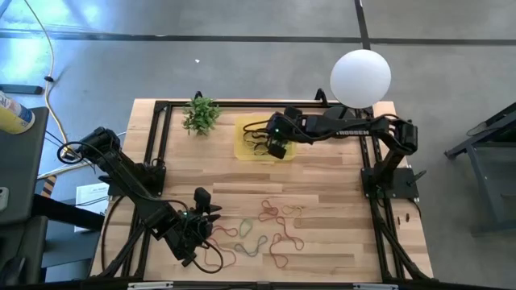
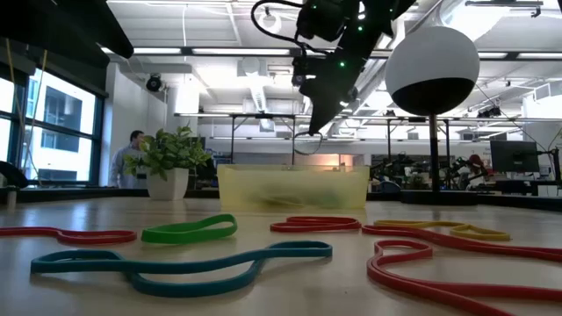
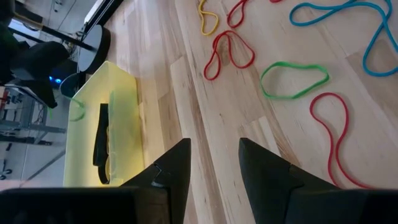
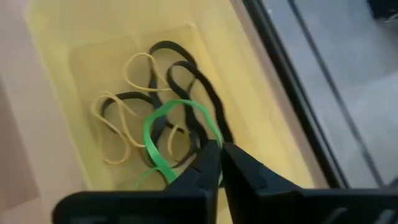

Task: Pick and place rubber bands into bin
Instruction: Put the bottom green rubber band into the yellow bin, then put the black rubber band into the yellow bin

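Note:
The yellow translucent bin (image 1: 246, 145) stands at the table's far middle, with black and tan rubber bands (image 4: 134, 99) lying in it. My right gripper (image 4: 219, 146) hangs above the bin (image 2: 290, 186), shut on a green rubber band (image 4: 163, 127). Several loose rubber bands (image 1: 270, 229) in red, green, blue and yellow lie flat on the table's near half. My left gripper (image 3: 214, 158) is open and empty, well above the table at the near left (image 1: 206, 209), beside those bands. My right gripper pinches the green band between its two fingers at one spot of the loop (image 4: 214, 132). The fingers point down from above the bin. The loop hangs open below the fingertips (image 2: 307, 142), clear of the bin and of the bands in it.
A small green plant (image 1: 201, 114) stands left of the bin at the far edge. A white globe lamp (image 1: 361, 77) stands at the far right corner. Black frame rails run along the table's left and right sides. A person (image 2: 130, 158) stands far behind the table.

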